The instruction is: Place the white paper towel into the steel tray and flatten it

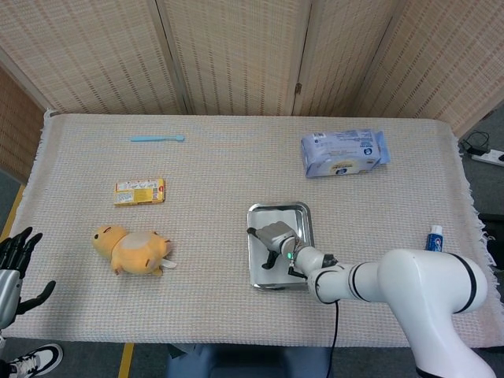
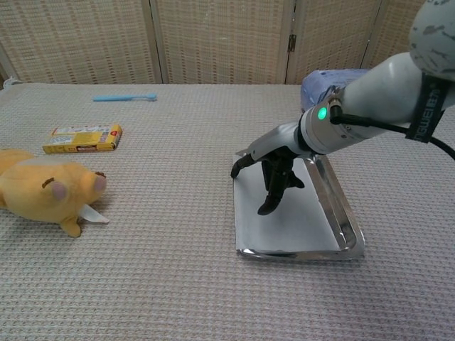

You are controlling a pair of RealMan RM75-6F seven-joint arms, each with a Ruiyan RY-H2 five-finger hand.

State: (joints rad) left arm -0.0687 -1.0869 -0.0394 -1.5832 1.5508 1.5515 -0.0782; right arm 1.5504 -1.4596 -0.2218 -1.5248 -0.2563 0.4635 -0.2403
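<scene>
Chest view: right hand (image 2: 274, 169) fingers (image 2: 269, 204), spread, press the paper towel (image 2: 284, 224) lying in the steel tray (image 2: 344, 222).

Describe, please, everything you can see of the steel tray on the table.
The steel tray is a shiny rectangular metal pan with a low raised rim and rounded corners. It lies flat on the woven tablecloth, toward the robot's right. The white paper towel lies spread inside it, covering most of the floor. The right hand reaches down into it, fingertips pointing at the towel; whether they press it is unclear.
</scene>
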